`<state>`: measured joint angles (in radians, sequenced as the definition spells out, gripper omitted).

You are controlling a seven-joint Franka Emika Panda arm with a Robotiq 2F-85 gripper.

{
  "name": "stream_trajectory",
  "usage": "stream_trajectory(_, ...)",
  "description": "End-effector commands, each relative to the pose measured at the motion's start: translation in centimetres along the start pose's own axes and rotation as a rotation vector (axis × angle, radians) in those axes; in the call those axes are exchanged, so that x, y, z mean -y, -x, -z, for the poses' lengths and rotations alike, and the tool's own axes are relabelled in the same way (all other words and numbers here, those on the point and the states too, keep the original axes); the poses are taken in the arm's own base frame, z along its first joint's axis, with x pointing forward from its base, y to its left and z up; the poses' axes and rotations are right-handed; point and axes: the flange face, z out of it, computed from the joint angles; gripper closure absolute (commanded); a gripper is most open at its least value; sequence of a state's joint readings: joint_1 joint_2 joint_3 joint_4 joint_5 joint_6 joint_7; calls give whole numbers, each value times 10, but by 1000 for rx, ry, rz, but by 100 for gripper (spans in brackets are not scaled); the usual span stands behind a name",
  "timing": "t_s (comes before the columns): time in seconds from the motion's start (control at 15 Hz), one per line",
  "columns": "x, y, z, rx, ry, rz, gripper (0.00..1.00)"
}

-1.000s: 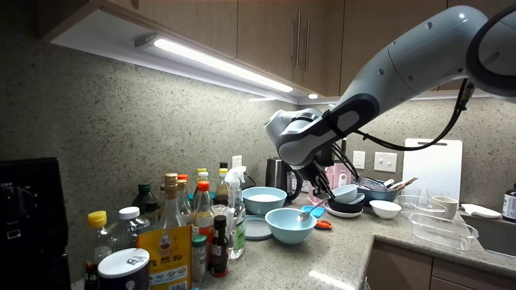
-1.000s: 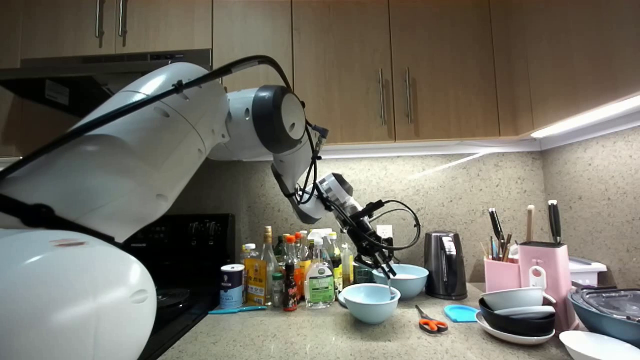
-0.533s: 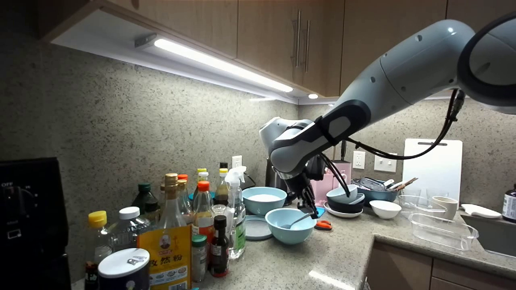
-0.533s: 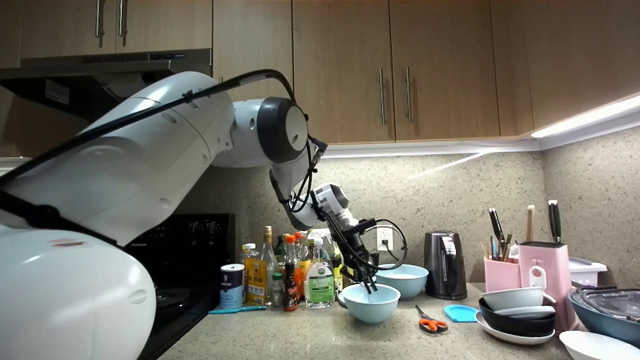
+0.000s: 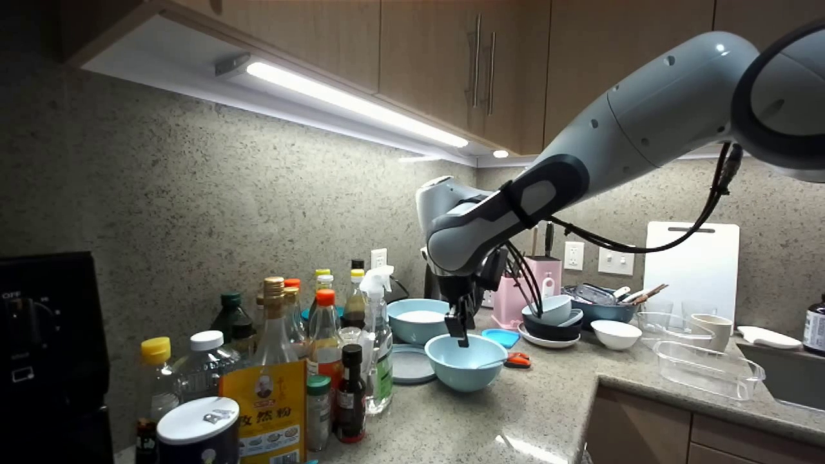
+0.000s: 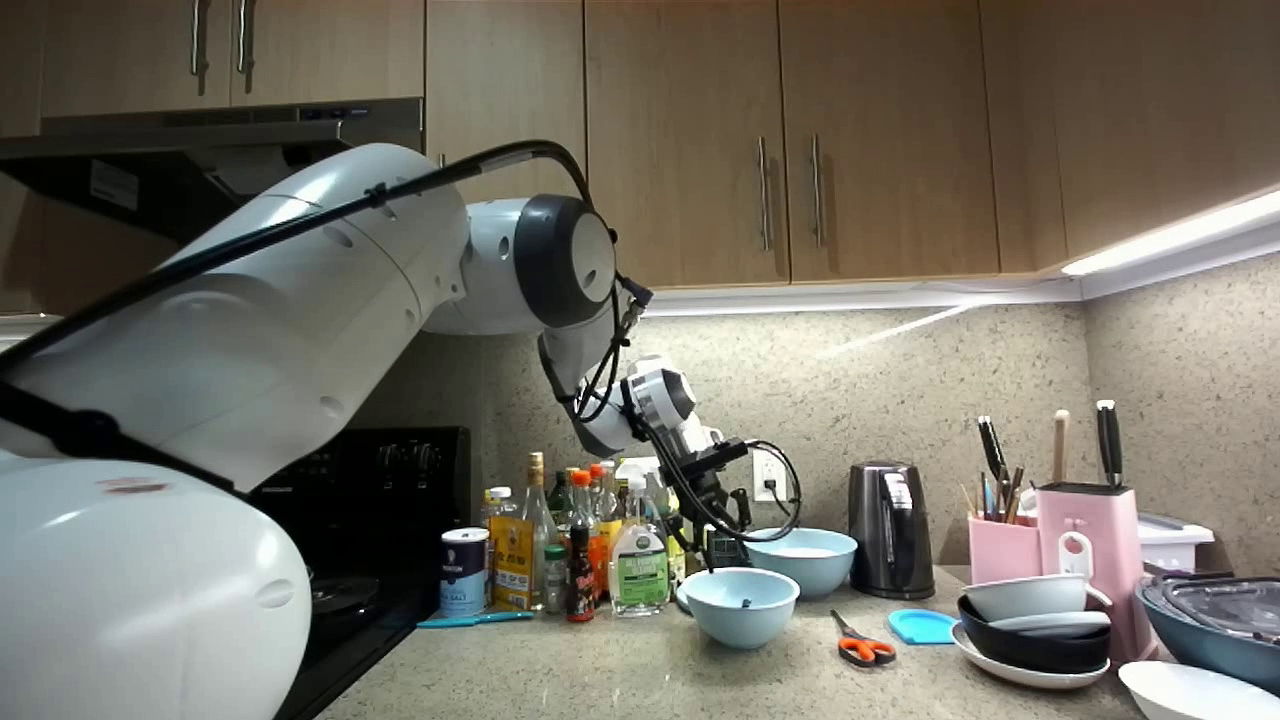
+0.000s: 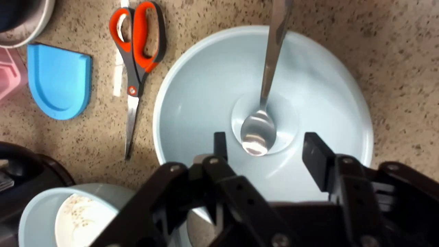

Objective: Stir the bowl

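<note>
The wide light-blue bowl (image 7: 192, 103) rests on the counter, also visible as a bowl in both exterior views (image 5: 464, 377) (image 6: 742, 622). Inside it lies a metal spoon (image 7: 271, 61), head down on the bottom and handle leaning out across the rim. In an exterior view the spoon handle (image 5: 493, 363) reaches over the bowl's right side. My gripper (image 7: 264, 151) hangs over the bowl with its jaws spread apart and nothing between them; the spoon's head shows beyond the gap. From outside, the gripper (image 5: 460, 338) points down over the bowl's back part.
Orange-handled scissors (image 7: 137, 58) and a blue flat piece (image 7: 60, 80) lie beside the bowl. Behind stands a second pale-blue bowl (image 6: 815, 565) near the kettle (image 6: 890, 530). Bottles, including a spray bottle (image 6: 640, 570), crowd one side; stacked bowls (image 6: 1050, 645) stand on the opposite side.
My gripper has come down, let go of the spoon and shifted left in both exterior views. The spoon's handle, formerly upright in the grip, has dropped onto the rim. The bowl has hardly moved.
</note>
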<state>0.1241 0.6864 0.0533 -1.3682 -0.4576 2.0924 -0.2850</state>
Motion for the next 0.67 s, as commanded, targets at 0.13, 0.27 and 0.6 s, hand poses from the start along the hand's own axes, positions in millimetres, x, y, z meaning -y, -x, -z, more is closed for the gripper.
stream_trajectory(0.13,-12,-7,18,-126,5,-50,20)
stream_trajectory(0.27,-16,-6,24,-143,5,-64,8)
stream_trajectory(0.6,-16,-6,24,-145,3,-67,8)
